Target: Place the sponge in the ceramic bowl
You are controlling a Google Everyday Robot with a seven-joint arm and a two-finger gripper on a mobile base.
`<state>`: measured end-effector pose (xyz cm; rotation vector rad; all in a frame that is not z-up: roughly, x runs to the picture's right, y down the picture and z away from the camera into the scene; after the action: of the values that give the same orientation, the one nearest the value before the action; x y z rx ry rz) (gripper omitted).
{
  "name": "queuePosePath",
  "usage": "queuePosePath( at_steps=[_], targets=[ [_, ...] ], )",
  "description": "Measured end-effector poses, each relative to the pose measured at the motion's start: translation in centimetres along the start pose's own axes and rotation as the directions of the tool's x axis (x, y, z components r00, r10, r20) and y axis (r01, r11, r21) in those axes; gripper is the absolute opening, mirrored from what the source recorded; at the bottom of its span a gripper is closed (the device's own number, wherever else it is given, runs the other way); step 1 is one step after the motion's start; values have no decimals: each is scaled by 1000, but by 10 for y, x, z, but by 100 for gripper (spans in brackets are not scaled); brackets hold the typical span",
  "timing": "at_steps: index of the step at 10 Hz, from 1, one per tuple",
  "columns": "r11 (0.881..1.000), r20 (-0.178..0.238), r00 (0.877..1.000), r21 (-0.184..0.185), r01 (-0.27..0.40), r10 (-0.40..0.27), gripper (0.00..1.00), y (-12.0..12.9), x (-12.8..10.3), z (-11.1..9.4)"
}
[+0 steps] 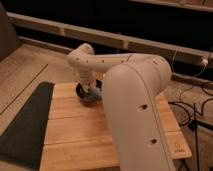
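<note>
Our white arm (pixel 135 100) bends down over the far left part of the wooden desk (pixel 75 135). The pincer (pixel 89 89) hangs just over the dark bowl (pixel 80 93); we cannot tell whether it is wide or narrow. The blue-grey sponge (pixel 93 96) shows beneath it, at the bowl's right side. A dark mat (pixel 25 125) lies left of the desk.

**Count of the things in view**

1 ceramic bowl (pixel 80 90) and 1 sponge (pixel 93 97) are counted. 1 robot arm (pixel 131 100) is seen, and 1 gripper (pixel 89 90) is found at its end, low at the ceramic bowl. 1 wooden table (pixel 80 136) and 1 dark mat (pixel 25 125) are counted. The cables (pixel 187 107) cannot be counted exactly.
</note>
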<state>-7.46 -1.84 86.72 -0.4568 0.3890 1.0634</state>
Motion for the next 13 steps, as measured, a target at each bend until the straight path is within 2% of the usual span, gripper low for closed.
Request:
queuePosePath(
  at_steps=[2, 3, 5, 6, 7, 9, 12, 13],
  targets=[
    [997, 31, 997, 3, 73, -73, 0, -1, -24, 4],
    [990, 57, 989, -7, 140, -139, 0, 8, -43, 9],
    [972, 77, 971, -41, 230, -226, 0, 26, -63, 23],
    [959, 80, 960, -77, 274, -268, 3, 42, -68, 34],
    [950, 77, 955, -108, 294, -287, 12, 53, -69, 43],
    [941, 57, 951, -141, 308, -303, 35, 56, -66, 56],
    [935, 50, 945, -138, 328, -324, 68, 51, -73, 52],
    [933, 43, 943, -139, 333, -330, 73, 52, -73, 53]
  ],
)
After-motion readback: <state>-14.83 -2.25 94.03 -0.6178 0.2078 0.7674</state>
